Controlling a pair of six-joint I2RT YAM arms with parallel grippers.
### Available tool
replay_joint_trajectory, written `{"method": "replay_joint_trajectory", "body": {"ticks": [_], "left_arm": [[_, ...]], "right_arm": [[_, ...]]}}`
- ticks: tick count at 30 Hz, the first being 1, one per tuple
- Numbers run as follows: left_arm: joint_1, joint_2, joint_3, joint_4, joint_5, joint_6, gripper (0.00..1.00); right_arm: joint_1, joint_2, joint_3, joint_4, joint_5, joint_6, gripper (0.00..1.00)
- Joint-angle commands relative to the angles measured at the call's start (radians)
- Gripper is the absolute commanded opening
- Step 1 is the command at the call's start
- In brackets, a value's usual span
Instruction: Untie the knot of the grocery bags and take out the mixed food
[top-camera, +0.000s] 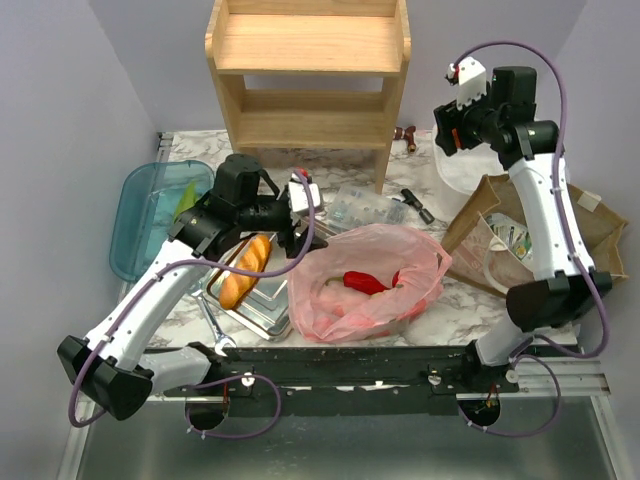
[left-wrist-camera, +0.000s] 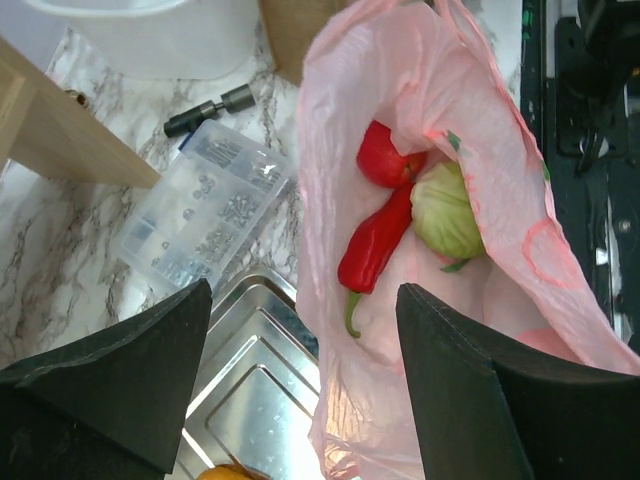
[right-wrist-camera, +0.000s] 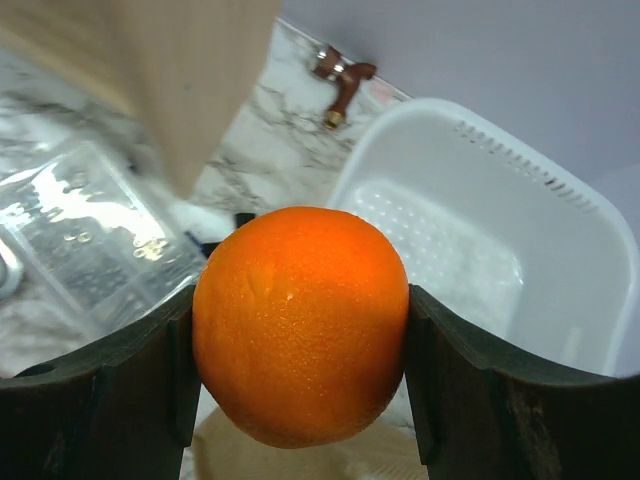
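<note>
Left jaws hang released over the open pink bag (left-wrist-camera: 335, 140), cabbage (left-wrist-camera: 447, 212) partly hidden; right jaws grasp an orange (right-wrist-camera: 300, 325).

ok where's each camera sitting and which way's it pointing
Top external: above and behind the bases, looking down on the marble table; left arm and right arm show.
Left wrist: on the left arm, looking down into the pink bag at red pepper and cabbage; open left pincer at bottom.
Right wrist: on the raised right arm, looking past the orange in the right pincer to the white basket.
Shared: top and left wrist both see bag and steel tray; all three, the clear parts box.
</note>
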Motion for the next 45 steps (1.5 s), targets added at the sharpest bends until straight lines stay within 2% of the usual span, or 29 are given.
{"method": "replay_joint_trajectory", "body": {"ticks": [1, 5, 7, 9, 11, 12, 16, 19, 23, 26, 29, 33, 36, 38, 42, 45], "left_arm": [[-0.092, 0.023, 0.041, -0.155, -0.049, 0.219, 0.76], [-0.22, 0.029, -0.01, -0.186, -0.155, 0.337, 0.75], [-0.267, 0.031, -0.035, -0.185, -0.181, 0.369, 0.75], [-0.301, 0.039, -0.052, -0.173, -0.201, 0.381, 0.75], [-0.325, 0.06, -0.056, -0.167, -0.221, 0.388, 0.75], [-0.335, 0.073, -0.055, -0.161, -0.236, 0.387, 0.74], [-0.346, 0.111, -0.041, -0.152, -0.261, 0.362, 0.73], [-0.346, 0.123, -0.035, -0.155, -0.263, 0.359, 0.72], [-0.346, 0.12, -0.053, -0.152, -0.242, 0.371, 0.71], [-0.347, 0.12, -0.082, -0.139, -0.225, 0.364, 0.67], [-0.351, 0.117, -0.123, -0.101, -0.225, 0.352, 0.61], [-0.377, 0.141, -0.189, -0.014, -0.271, 0.352, 0.52], [-0.412, 0.211, -0.226, 0.089, -0.358, 0.352, 0.51], [-0.425, 0.281, -0.213, 0.131, -0.411, 0.335, 0.51], [-0.431, 0.406, -0.18, 0.221, -0.509, 0.312, 0.63], [-0.445, 0.477, -0.176, 0.267, -0.576, 0.361, 0.64]], "right_arm": [[-0.053, 0.138, 0.115, 0.034, 0.126, 0.017, 0.37], [-0.097, 0.24, 0.13, 0.138, 0.209, 0.061, 0.39], [-0.099, 0.292, 0.156, 0.149, 0.239, 0.063, 0.46], [-0.099, 0.345, 0.199, 0.132, 0.265, 0.065, 0.62], [-0.1, 0.382, 0.238, 0.106, 0.259, 0.067, 0.84], [-0.099, 0.385, 0.242, 0.101, 0.25, 0.07, 0.9], [-0.098, 0.36, 0.241, 0.076, 0.186, 0.066, 1.0], [-0.097, 0.343, 0.257, 0.03, 0.173, 0.051, 1.0], [-0.084, 0.25, 0.234, -0.169, -0.182, -0.026, 0.98], [-0.016, 0.169, 0.098, -0.33, -0.345, -0.125, 0.97], [0.039, 0.076, -0.1, -0.39, -0.46, -0.157, 0.97], [0.123, -0.059, -0.301, -0.338, -0.508, -0.121, 0.95], [0.136, -0.105, -0.37, -0.305, -0.52, -0.086, 0.95], [0.136, -0.105, -0.384, -0.308, -0.495, -0.082, 0.91], [0.136, -0.122, -0.431, -0.302, -0.426, -0.074, 0.79], [0.136, -0.151, -0.482, -0.288, -0.408, -0.056, 0.71]]}}
